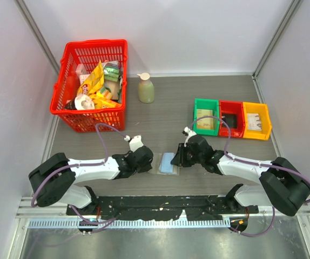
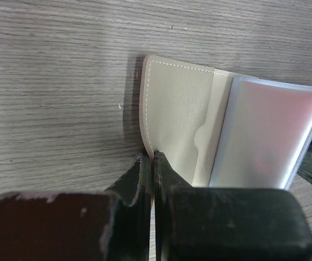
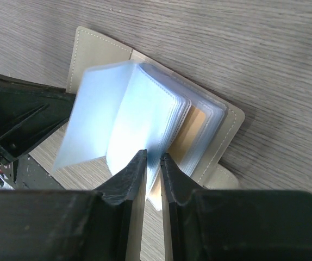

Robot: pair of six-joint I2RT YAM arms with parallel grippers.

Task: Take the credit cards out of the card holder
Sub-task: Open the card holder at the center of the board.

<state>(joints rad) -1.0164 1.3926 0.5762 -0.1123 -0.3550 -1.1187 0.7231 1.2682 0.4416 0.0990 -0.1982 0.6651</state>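
The card holder (image 1: pixel 168 163) lies open on the table between my two grippers. In the left wrist view its grey-olive cover flap (image 2: pixel 175 122) lies flat and its clear plastic sleeves (image 2: pixel 270 136) stand to the right. My left gripper (image 2: pixel 153 157) is shut on the near edge of that flap. In the right wrist view the sleeves (image 3: pixel 123 114) fan upward. My right gripper (image 3: pixel 154 157) is shut on a few sleeves at their lower edge. A yellow-orange credit card (image 3: pixel 191 133) shows inside a sleeve behind them. In the top view the left gripper (image 1: pixel 150 162) and right gripper (image 1: pixel 179 158) flank the holder.
A red basket (image 1: pixel 95 43) with snack packets stands at the back left. A soap bottle (image 1: pixel 146 88) stands beside it. Green (image 1: pixel 206 101), red (image 1: pixel 231 102) and yellow (image 1: pixel 256 105) bins sit in a row at the right.
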